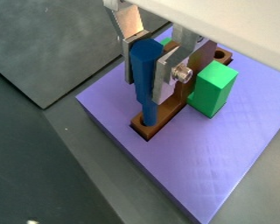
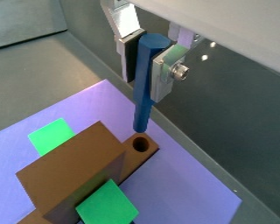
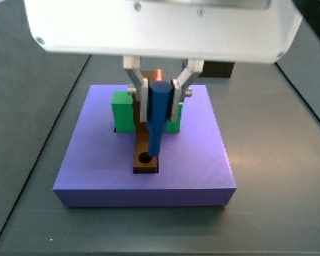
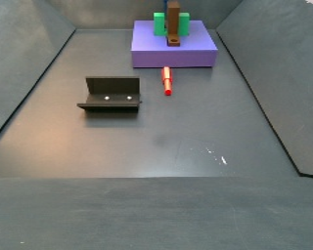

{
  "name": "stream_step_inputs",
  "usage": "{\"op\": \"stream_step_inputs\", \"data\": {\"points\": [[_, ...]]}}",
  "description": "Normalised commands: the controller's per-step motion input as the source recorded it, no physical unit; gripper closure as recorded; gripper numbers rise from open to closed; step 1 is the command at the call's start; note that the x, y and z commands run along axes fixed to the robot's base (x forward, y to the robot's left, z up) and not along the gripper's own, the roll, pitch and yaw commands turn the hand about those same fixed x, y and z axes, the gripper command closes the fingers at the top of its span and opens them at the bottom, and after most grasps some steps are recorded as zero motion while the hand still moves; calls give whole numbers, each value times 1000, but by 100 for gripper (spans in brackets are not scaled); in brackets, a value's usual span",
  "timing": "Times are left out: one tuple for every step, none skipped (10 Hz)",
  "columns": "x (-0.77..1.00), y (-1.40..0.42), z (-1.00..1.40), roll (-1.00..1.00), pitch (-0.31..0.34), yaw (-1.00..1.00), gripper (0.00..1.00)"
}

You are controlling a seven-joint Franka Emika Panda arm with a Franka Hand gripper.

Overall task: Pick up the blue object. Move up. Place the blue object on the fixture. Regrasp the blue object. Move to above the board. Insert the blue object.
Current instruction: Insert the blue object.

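My gripper [image 1: 150,70] is shut on the blue object [image 1: 143,80], a slim upright blue peg pinched near its top between the silver fingers [image 2: 168,68]. The peg [image 2: 143,87] hangs over the board [image 1: 213,166], a lavender slab. Its lower tip hovers above the round hole [image 2: 140,143] at the end of the brown bar [image 2: 73,171]. In a side view the gripper [image 3: 160,95] holds the peg [image 3: 163,106] above the bar [image 3: 148,155]. The fixture [image 4: 111,94] stands apart on the floor, with nothing on it.
A green block [image 1: 212,91] stands on the board next to the bar, close to one finger; another green block [image 2: 50,136] shows on the bar's other side. A thin red peg [image 4: 168,81] lies on the floor in front of the board [image 4: 196,57]. Sloped grey walls ring the floor.
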Motion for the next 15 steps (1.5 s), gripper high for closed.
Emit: {"op": "stream_step_inputs", "data": {"points": [[-31, 34, -229, 193, -26, 111, 100], [-103, 0, -214, 169, -20, 46, 100], [-86, 0, -200, 126, -31, 40, 100], [-20, 0, -174, 77, -29, 46, 100], [-14, 0, -143, 44, -31, 51, 100], [-31, 0, -120, 0, -37, 37, 100], [-51, 0, -57, 0, -56, 43, 100], [-3, 0, -140, 0, -60, 31, 100], [0, -23, -157, -31, -74, 29, 100], [0, 0, -231, -13, -97, 23, 100], [51, 0, -280, -21, -121, 20, 100], [23, 0, -314, -27, -141, 14, 100], [29, 0, -277, -63, -143, 63, 100], [0, -91, -189, -76, -126, 157, 100], [0, 0, -294, -39, -136, 103, 100]]}}
